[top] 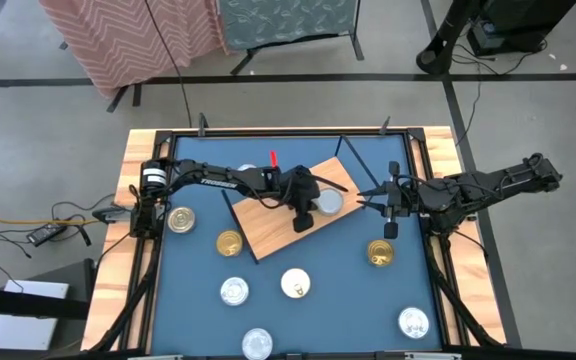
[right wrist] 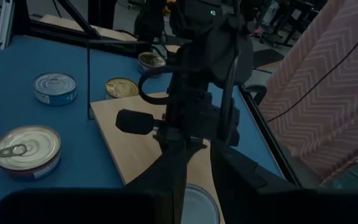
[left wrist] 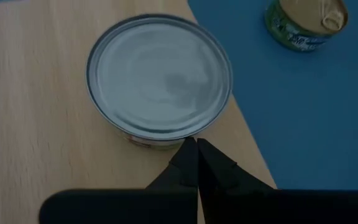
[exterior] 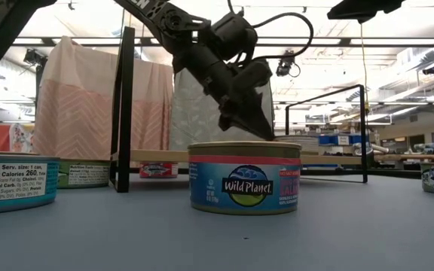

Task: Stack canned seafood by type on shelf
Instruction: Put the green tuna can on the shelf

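1. While most tins lie scattered on the blue table, one silver-lidded can sits on the shelf, close to the board's right edge.
2. Seen from the left wrist view, that silver-lidded can rests flat on the light wood, with a gold-lidded can on the blue surface beyond the board's edge.
3. Directly beside the can, the left gripper hangs with its fingers pinched together, clenched on nothing, tips just at the can's rim.
4. From the table's right side, the right gripper reaches toward the shelf's right end; its fingers are partly open.
5. Across the table, a gold tin lies just left of the shelf, another gold tin lies right of it, and silver tins sit nearer.
6. At table height, a Wild Planet can stands nearest the low camera.
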